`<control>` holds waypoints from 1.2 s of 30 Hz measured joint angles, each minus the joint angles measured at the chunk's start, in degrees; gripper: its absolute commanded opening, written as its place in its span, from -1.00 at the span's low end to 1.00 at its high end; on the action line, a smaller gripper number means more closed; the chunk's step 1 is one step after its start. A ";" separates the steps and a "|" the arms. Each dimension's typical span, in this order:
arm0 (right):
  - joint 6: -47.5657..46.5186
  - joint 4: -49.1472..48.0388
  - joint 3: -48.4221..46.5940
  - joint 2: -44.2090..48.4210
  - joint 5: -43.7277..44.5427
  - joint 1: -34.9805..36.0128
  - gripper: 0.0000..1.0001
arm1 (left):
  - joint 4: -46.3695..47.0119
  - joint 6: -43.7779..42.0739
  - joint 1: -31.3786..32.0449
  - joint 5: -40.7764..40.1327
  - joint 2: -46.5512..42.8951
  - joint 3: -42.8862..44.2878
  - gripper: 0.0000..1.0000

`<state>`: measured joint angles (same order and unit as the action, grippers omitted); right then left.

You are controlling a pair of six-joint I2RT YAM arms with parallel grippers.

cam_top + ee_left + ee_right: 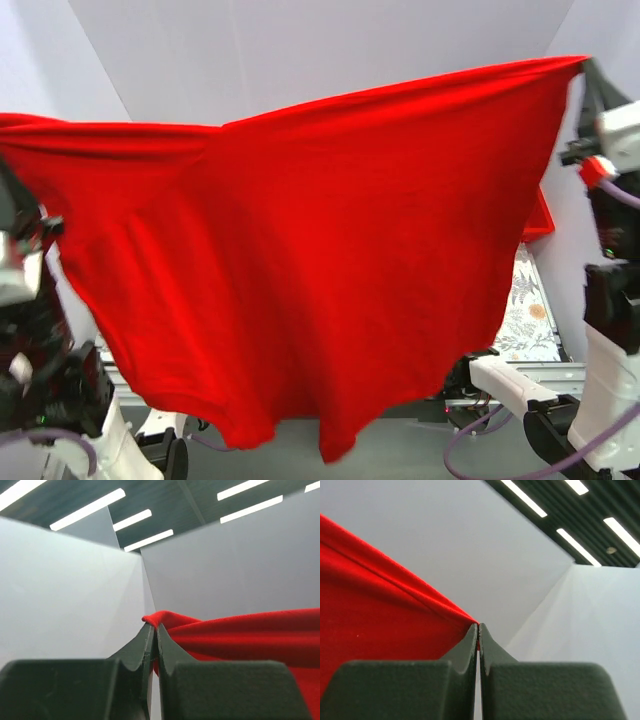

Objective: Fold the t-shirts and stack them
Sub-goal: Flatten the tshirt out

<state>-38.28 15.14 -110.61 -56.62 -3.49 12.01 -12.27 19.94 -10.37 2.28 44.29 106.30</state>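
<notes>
Holding: the red t-shirt [300, 270] hangs in the air, spread wide between the two arms. Its top edge climbs from the left of the overhead view to the upper right, and its lower hem dangles loose.
Left end effector [152, 628]: the fingers are pressed together on a small bunched corner of the cloth, with only a thin nub showing past the tips.
Right end effector [478, 626]: clamped tight on the opposite corner, the fabric drawn taut away from it.
Slip risk: both grips look shallow, right at the fingertips. Any further spreading of the arms would likely add tension and could pull a corner free, dropping half the shirt in a heap.
Skew risk: the two held corners of the cloth sit about level. Lowering it unevenly would probably lay it crooked and creased, spoiling the fold lines.
Blind landing: the shirt fills the overhead view and hides most of the counter, so the drop spot cannot be judged.
Snag risk: a red tray [541, 218] peeks out at the right edge, and a swinging hem might catch on it.
Other shirts: not visible.
</notes>
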 measured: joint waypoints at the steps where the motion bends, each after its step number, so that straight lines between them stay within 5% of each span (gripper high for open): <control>1: -0.17 -0.70 2.25 -0.09 -0.70 0.00 -0.97 | -0.46 -0.70 0.04 -0.20 -0.22 -2.64 -1.00; 9: -2.86 -3.37 26.62 -6.34 -8.59 0.15 -0.97 | -7.45 -4.79 0.11 3.37 -4.17 -37.09 -1.00; 17: -8.31 -7.28 41.94 -20.90 -8.98 5.92 -0.97 | 0.26 -6.08 0.09 4.39 -0.42 -64.26 -1.00; 27: -11.02 -13.70 37.97 -46.71 -4.07 7.93 -0.97 | 15.54 -4.52 -0.44 1.90 32.54 -62.66 -1.00; 36: -11.04 -16.70 24.17 -60.83 3.39 8.00 -0.97 | 21.20 -3.04 -0.74 2.56 51.21 -49.46 -1.00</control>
<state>-49.32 -1.56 -86.43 -117.45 -0.10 20.01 8.93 16.91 -11.11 4.84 95.50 56.84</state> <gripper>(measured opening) 0.020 0.015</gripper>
